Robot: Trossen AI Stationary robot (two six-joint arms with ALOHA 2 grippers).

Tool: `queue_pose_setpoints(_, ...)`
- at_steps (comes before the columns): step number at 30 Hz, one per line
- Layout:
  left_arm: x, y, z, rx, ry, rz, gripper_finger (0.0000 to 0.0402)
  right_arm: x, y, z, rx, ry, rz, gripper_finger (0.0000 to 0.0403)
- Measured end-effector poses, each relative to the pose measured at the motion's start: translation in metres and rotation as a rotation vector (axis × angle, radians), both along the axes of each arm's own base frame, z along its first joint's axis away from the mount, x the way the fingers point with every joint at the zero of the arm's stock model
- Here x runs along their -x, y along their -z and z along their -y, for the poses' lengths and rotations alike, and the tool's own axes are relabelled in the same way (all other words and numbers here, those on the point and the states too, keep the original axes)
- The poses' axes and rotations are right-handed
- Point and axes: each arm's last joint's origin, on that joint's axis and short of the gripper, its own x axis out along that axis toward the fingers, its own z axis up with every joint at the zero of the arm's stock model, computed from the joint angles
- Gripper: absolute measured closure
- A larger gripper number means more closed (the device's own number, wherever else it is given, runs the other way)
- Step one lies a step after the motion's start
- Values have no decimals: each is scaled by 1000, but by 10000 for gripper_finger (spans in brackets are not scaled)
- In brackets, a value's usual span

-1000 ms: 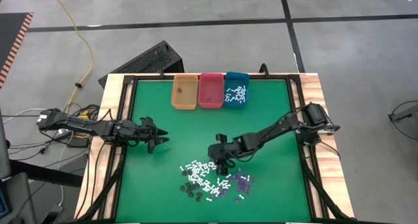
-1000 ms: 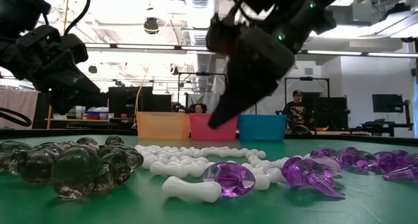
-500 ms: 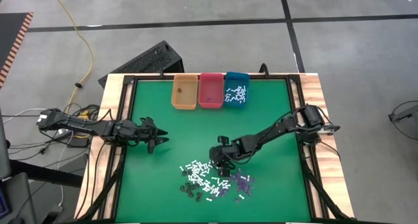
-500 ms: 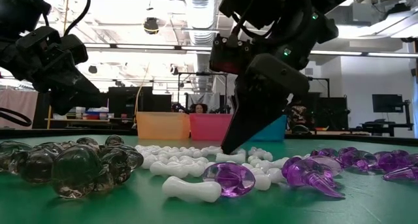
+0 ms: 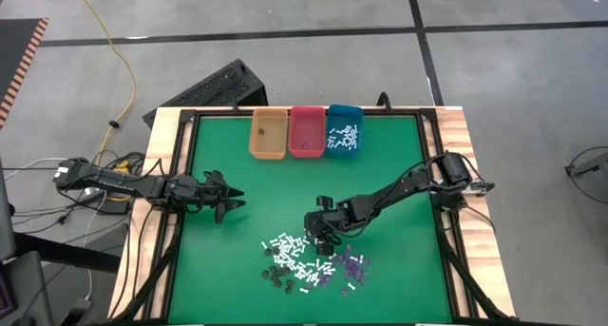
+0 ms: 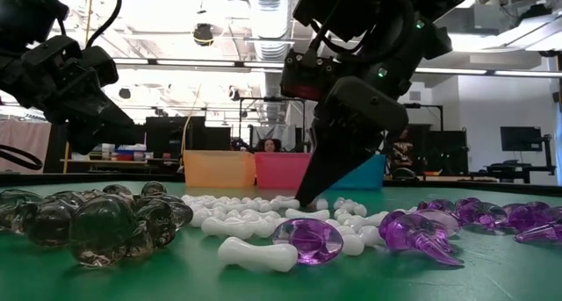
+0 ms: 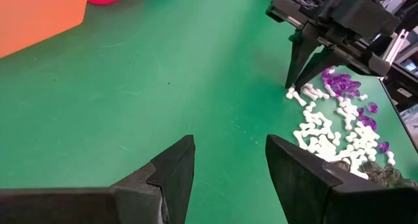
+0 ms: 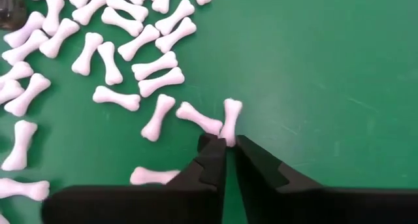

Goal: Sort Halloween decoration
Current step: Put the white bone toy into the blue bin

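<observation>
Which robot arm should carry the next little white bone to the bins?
The right one, probably. The right gripper is already down at the pile, fingers pinching a white bone. The left gripper hangs open, off to the side.

Left gripper (image 7: 227,165) held open above bare green table (image 7: 163,87); right gripper (image 7: 292,90) lowered onto white bones (image 7: 320,129) beside purple bits (image 7: 343,85).

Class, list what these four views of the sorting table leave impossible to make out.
- Pink bin: high view, the contents are too small to identify.
- White bone: right wrist view, its near end is hidden by the right gripper.
- Dark pieces: low view, blurred, with shapes unclear.
</observation>
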Motion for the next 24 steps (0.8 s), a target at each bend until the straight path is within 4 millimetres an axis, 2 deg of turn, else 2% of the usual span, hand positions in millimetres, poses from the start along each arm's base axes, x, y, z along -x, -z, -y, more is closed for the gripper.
queue_pose_setpoints(6, 0, 0, 0, 0, -1, 0, 223, 0, 0, 0, 1, -1, 0, 386)
queue_pose_setpoints(14, 0, 0, 0, 0, 0, 0, 223, 0, -3, 3, 0, 9, 8, 383)
queue_pose_setpoints(24, 0, 0, 0, 0, 0, -1, 223, 4, -34, 36, 5, 100, 45, 382)
